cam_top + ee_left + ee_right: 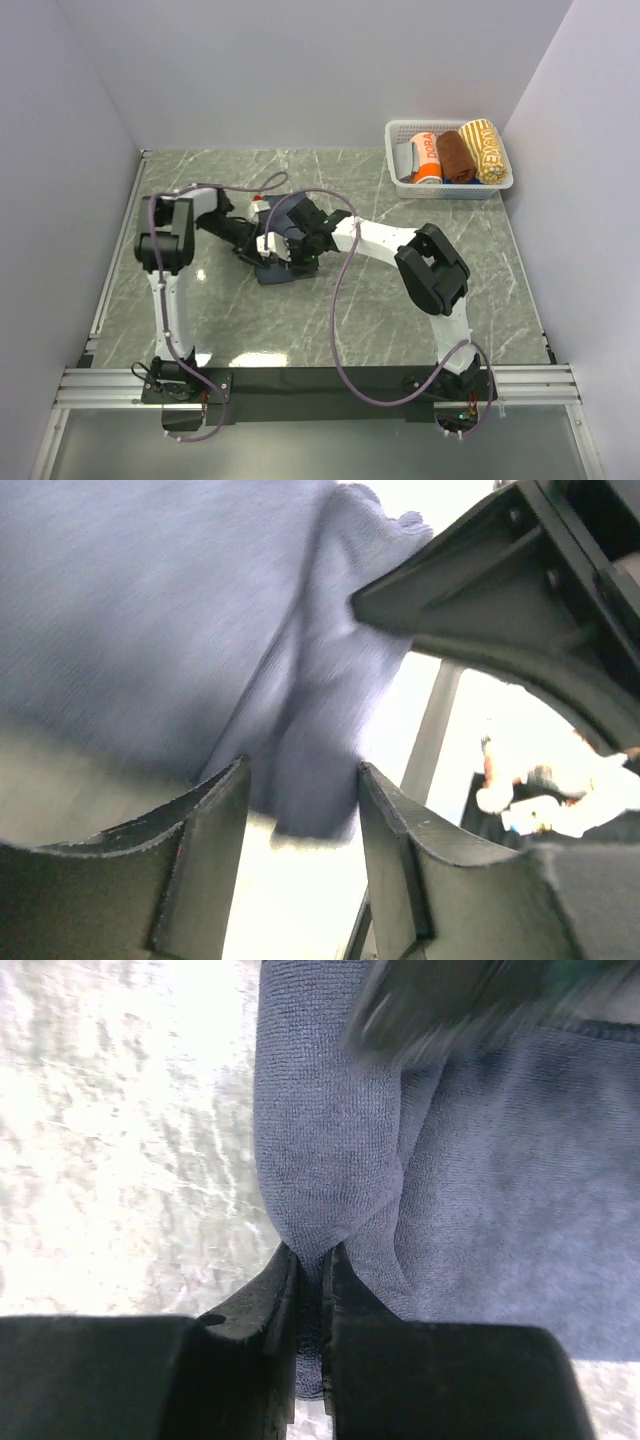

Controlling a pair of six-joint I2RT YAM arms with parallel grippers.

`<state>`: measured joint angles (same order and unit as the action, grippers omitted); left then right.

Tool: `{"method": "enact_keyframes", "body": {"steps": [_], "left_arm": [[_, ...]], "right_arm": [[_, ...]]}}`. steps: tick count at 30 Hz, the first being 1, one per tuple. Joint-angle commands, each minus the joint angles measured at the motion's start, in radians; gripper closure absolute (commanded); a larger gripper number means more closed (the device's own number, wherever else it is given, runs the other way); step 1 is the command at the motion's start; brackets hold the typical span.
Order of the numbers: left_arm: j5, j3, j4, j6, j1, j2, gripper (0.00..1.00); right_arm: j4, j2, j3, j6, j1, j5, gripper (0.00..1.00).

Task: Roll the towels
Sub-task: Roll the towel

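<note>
Between the left fingers sits a thick fold of the large, plain, dark navy-blue soft cloth towel. These two black fingers stand a moderate way apart. The fold sits loosely between their inner faces, and they are not closed onto it. The cloth's lower edge ends a little way down the gap. Beyond their tips the rest of the towel spreads up and to the left, blurred. Up and to the right of them, the black frame of the right arm's end presses into the cloth.

The right fingers are almost completely together, with only a thin slit between them, and a narrow pinch of the same towel is caught in that slit. Past their tips the cloth rises in a rounded bulge on the left and a wider flat stretch on the right, with a crease between the two running away from the fingers. Left of these fingers lies the bare grey-green marble-patterned table. At the far end of the cloth is a dark blurred shape; I cannot tell what it is.

From above, both sets of fingers meet over the bunched towel, which rests on the table just under them. Well away from them, at the far right corner, stands a white plastic lattice basket. It holds a white-and-orange roll, a brown roll and a yellow roll side by side.
</note>
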<state>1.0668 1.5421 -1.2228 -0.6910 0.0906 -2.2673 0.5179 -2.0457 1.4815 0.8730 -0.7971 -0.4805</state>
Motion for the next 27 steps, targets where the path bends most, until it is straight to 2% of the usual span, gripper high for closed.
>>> {"method": "enact_keyframes", "body": {"steps": [1,5,8,12,15,19,20,23,27], "left_arm": [[-0.077,-0.042,0.167,0.060,-0.125,0.141,0.46],[-0.073,-0.129,0.294,0.152,-0.260,0.279,0.50],[-0.111,-0.236,0.439,0.220,-0.308,0.432,0.50],[-0.189,-0.378,0.539,0.167,-0.282,0.639,0.48],[-0.312,-0.496,0.588,-0.006,-0.168,0.819,0.44],[-0.439,-0.686,0.739,-0.102,0.027,0.961,0.38],[-0.455,-0.709,0.781,-0.113,0.096,0.982,0.36],[-0.490,-0.764,0.882,-0.171,0.211,1.012,0.34],[-0.548,-0.792,0.973,-0.251,0.317,0.968,0.35]], "right_arm": [[0.223,-0.054,0.043,-0.035,0.022,-0.094,1.00],[0.344,-0.146,0.149,-0.112,0.048,-0.182,1.00],[0.404,-0.224,0.230,-0.166,0.081,-0.248,1.00],[0.491,-0.327,0.370,-0.221,0.125,-0.337,1.00],[0.579,-0.425,0.482,-0.249,0.160,-0.403,1.00],[0.633,-0.536,0.577,-0.279,0.193,-0.441,1.00],[0.639,-0.548,0.589,-0.287,0.199,-0.443,1.00],[0.648,-0.582,0.623,-0.319,0.216,-0.452,1.00],[0.682,-0.631,0.686,-0.341,0.219,-0.461,1.00]]}}
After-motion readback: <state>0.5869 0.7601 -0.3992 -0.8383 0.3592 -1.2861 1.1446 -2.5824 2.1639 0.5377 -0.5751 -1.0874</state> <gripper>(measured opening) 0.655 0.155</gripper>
